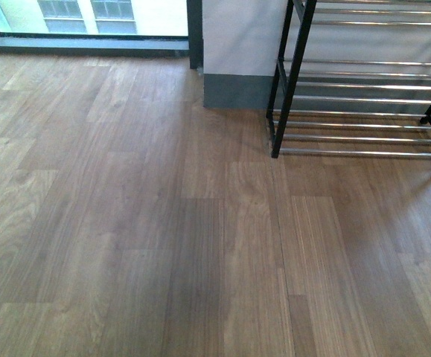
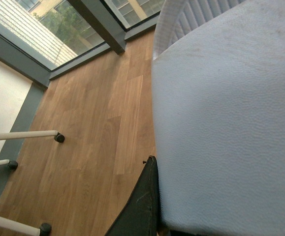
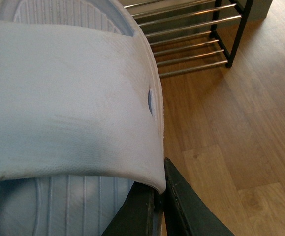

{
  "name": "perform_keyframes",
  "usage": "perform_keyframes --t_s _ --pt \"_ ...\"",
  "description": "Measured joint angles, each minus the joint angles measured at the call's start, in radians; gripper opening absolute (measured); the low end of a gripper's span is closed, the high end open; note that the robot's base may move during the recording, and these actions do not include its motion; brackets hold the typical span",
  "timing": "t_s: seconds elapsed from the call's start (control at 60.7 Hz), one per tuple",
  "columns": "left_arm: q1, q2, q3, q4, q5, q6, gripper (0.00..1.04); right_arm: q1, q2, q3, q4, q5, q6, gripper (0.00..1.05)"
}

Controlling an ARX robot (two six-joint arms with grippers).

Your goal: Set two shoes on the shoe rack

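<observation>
In the left wrist view a pale blue slide (image 2: pixel 221 123) fills the right half, its textured strap against one black finger (image 2: pixel 141 206). My left gripper (image 2: pixel 157 196) is shut on it; the other finger is hidden behind the shoe. A second pale blue slide (image 3: pixel 68 98) fills the left of the right wrist view, and my right gripper (image 3: pixel 161 189) is shut on the edge of its strap. The shoe rack (image 1: pixel 292 82), with black side frames and chrome bars, stands on the floor at the far right of the front view, its visible tiers bare. It also shows beyond the right-hand slide (image 3: pixel 239 32). Neither arm shows in the front view.
Wood plank floor (image 1: pixel 163 223) spreads across the front view. A white wall column with a grey base (image 1: pixel 234 89) stands just left of the rack, and a window sill (image 1: pixel 88 44) runs along the far left. White tube legs with black feet (image 2: pixel 58 137) show in the left wrist view.
</observation>
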Motion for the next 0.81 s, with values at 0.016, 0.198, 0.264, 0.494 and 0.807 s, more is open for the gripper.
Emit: perform_keyframes --t_s 0.016,0.198,0.264,0.494,0.807 --pt "0.0 0.0 0.0 0.0 0.0 0.0 0.02 0.0 0.0 0.0 0.0 0.0 0.0 0.02" --pt "0.0 0.0 0.0 0.0 0.0 0.0 0.02 0.0 0.0 0.0 0.0 0.0 0.0 0.02" --pt "0.0 0.0 0.0 0.0 0.0 0.0 0.02 0.0 0.0 0.0 0.0 0.0 0.0 0.02" --pt "0.0 0.0 0.0 0.0 0.0 -0.001 0.02 0.0 0.0 0.0 0.0 0.0 0.0 0.02" --pt "0.0 0.0 0.0 0.0 -0.001 -0.002 0.02 0.0 0.0 0.0 0.0 -0.002 0.0 0.02"
